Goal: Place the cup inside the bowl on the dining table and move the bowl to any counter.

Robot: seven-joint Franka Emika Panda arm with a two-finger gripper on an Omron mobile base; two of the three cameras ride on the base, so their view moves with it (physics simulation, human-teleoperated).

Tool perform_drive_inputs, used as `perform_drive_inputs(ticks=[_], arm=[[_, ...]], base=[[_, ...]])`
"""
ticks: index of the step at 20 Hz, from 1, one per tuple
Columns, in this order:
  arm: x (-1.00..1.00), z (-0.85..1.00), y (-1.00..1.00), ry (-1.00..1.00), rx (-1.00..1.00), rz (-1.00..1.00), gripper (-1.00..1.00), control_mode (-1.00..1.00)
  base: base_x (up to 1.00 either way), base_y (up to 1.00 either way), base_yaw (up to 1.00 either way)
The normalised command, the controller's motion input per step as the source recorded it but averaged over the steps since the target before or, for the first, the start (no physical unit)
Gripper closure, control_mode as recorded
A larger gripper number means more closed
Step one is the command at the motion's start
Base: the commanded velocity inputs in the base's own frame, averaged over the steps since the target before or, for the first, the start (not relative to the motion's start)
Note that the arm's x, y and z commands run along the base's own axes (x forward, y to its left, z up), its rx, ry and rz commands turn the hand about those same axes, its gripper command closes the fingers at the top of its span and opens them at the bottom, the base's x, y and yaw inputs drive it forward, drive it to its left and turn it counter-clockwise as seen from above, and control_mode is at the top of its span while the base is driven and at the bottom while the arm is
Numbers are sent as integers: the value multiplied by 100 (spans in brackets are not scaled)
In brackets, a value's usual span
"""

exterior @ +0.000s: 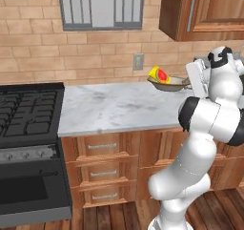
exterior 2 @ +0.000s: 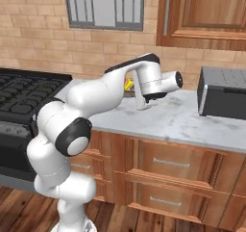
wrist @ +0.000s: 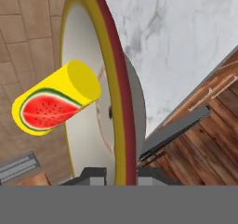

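The bowl (exterior: 169, 84) is level over the back right of the marble counter (exterior: 109, 107), below the wall cabinet; whether it touches the top I cannot tell. The yellow cup (exterior: 158, 75), with a red watermelon mark, lies tilted inside it. My gripper (exterior: 187, 84) is shut on the bowl's right rim. In the hand view the bowl's yellow and red rim (wrist: 116, 102) runs edge-on up between my fingertips (wrist: 95, 175), and the cup (wrist: 56, 100) lies on its side left of the rim. In the right base view my arm hides the bowl, and a bit of the cup (exterior 2: 128, 85) peeks past it.
A black stove (exterior: 28, 114) adjoins the counter on the left. A dark toaster-like box (exterior 2: 223, 91) stands on the counter to the right of the hand. Wooden wall cabinets (exterior: 205, 9) hang above. Brown drawer fronts (exterior: 102, 169) sit below.
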Motion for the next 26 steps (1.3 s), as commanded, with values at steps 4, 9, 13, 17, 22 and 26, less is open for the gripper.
perform_drive_inputs(ticks=[4,9,13,17,22,26], arm=[[0,0,0,0,0,0,100,100],[0,0,0,0,0,0,100,100],[0,0,0,0,0,0,100,100],[0,0,0,0,0,0,100,100],[0,0,0,0,0,0,100,100],[0,0,0,0,0,0,100,100]], base=[[24,53,-5],[50,47,-5],[64,44,-4],[59,50,-4],[41,48,-4],[4,17,-2]])
